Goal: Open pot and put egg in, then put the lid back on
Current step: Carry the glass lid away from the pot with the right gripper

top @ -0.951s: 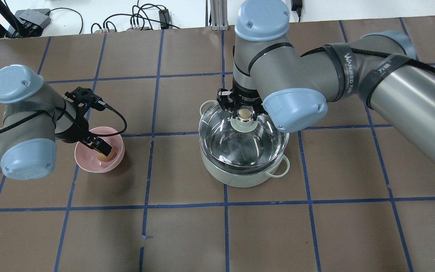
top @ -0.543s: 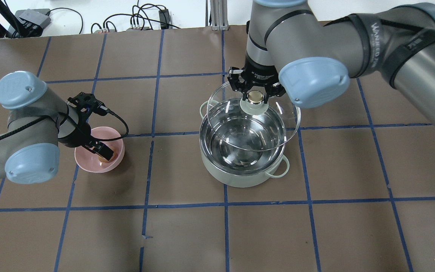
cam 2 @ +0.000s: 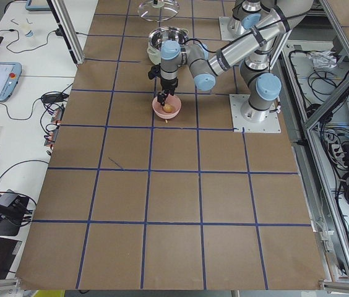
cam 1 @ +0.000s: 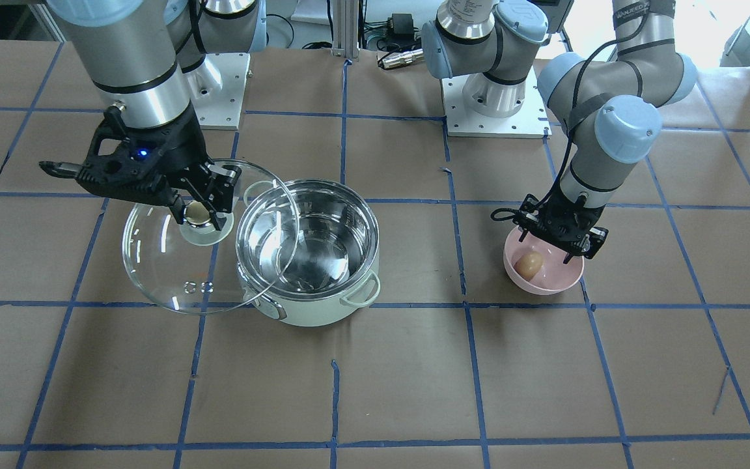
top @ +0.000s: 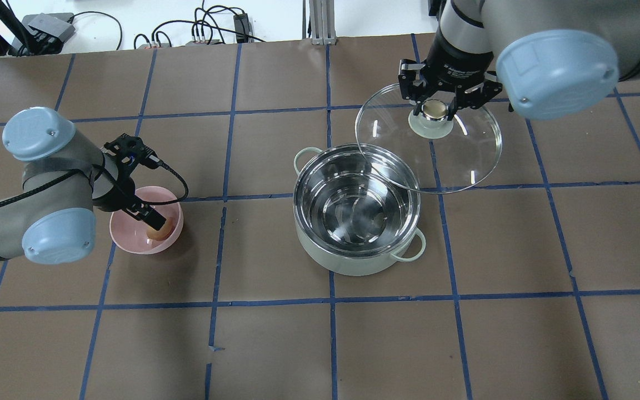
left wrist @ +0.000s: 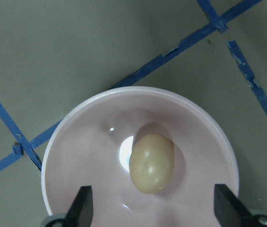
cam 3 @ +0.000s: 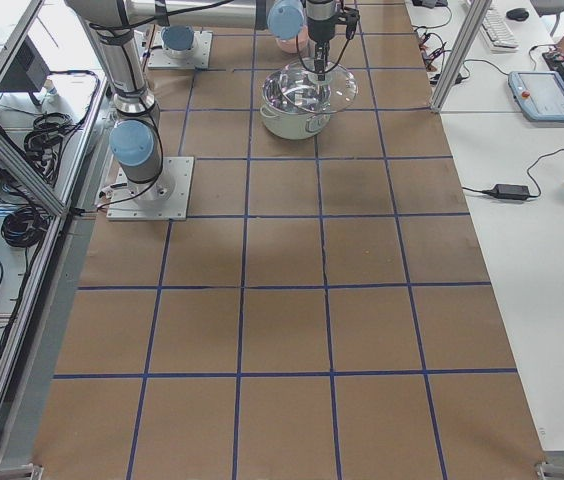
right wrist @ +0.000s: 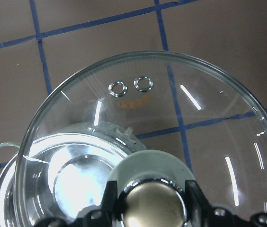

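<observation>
The pot stood open near the table's middle, its steel inside bare. The right gripper gripped the knob of the lid, holding it in the air beyond the pot and to its right, one edge overhanging the pot's rim. Well to the left, the egg lay in a pink bowl. The left gripper hung over it, fingers spread wide inside the bowl's wall.

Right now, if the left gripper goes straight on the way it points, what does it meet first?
The egg, lying in the pink bowl between the left gripper's open fingers; depth is unclear.
</observation>
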